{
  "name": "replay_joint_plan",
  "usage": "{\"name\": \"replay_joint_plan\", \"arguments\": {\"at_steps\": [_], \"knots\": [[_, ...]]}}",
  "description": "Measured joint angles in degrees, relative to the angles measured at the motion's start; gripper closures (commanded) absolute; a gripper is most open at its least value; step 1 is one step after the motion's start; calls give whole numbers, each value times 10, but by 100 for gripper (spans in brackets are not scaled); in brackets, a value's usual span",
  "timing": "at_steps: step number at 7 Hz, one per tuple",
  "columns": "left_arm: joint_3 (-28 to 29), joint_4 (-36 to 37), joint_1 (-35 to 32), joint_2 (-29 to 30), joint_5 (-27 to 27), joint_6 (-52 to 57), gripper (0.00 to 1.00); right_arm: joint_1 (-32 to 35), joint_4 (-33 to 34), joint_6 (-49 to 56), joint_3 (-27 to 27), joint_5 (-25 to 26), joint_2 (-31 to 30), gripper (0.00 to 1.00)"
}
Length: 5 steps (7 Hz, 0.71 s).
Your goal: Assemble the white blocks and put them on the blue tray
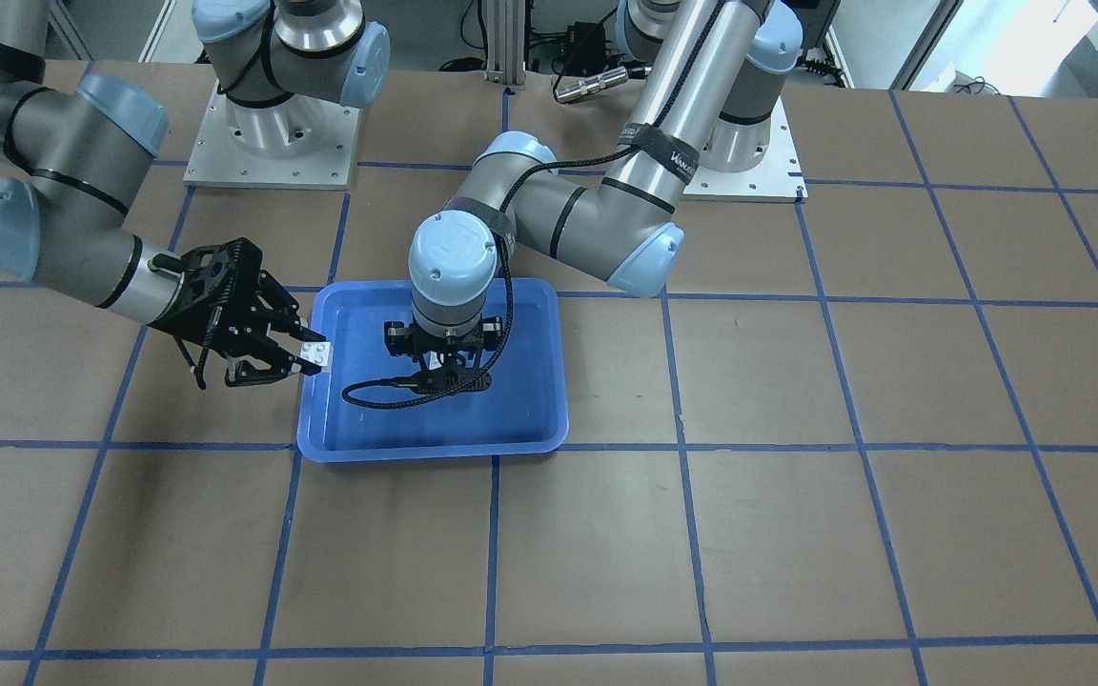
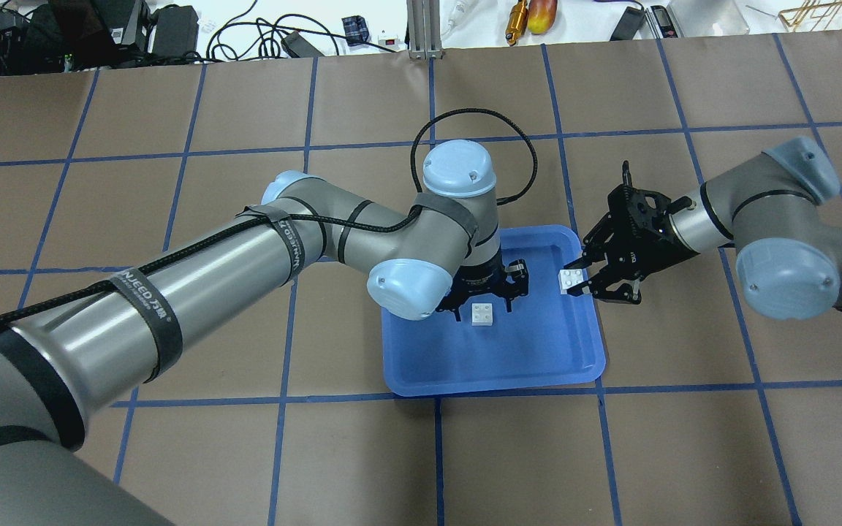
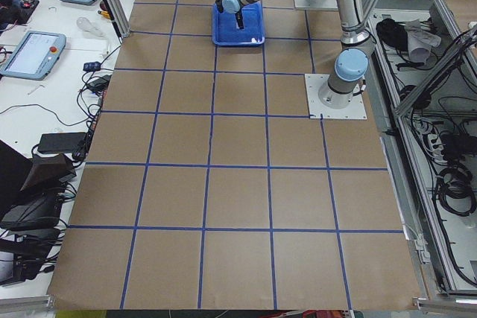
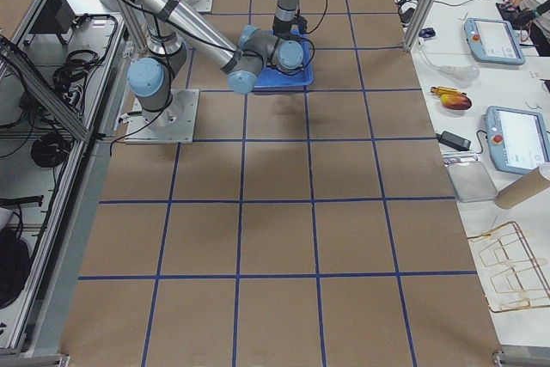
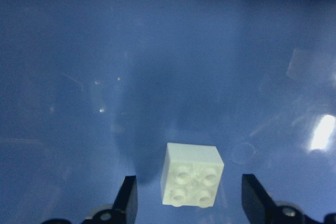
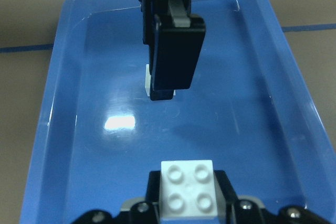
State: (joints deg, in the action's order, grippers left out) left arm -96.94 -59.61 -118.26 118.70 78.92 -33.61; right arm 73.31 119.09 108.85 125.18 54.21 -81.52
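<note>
left gripper (image 5: 190,199) is pointing straight down over the blue tray (image 2: 494,365), fingers (image 5: 127,200) spread wide with a clear gap on each side of the first white block (image 5: 193,174), so it has hold of nothing; that block sits flat on the tray floor, studs up, roughly mid-tray. my read: it's parked there as the base, and the open fingers straddle it because they've just let go of it and are about to move away. right gripper (image 2: 574,280) comes in low and tilted from the robot's right side, closed on the second white block (image 6: 188,187), pinching it by its side walls with the studs up. that grip leaves the underside free, which is what has to mate with the studs below. held block hovers just inside the tray rim, near the base block but clearly apart, not yet stacked. next it needs to travel over the base, square up the corners and push down; the left wrist crowds that spot, so clearance looks tight
</note>
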Motion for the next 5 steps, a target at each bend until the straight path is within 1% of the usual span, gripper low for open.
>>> {"name": "replay_joint_plan", "arguments": {"at_steps": [1,3,5], "knots": [[2,-11,14,-14,12,22,0,4,34,-3,24,-4,2,100],[16,-72,67,-44,32,76,0,28,94,-14,54,-15,7,100],[48,-150,136,-77,84,181,0,54,174,-73,65,-35,34,100]]}}
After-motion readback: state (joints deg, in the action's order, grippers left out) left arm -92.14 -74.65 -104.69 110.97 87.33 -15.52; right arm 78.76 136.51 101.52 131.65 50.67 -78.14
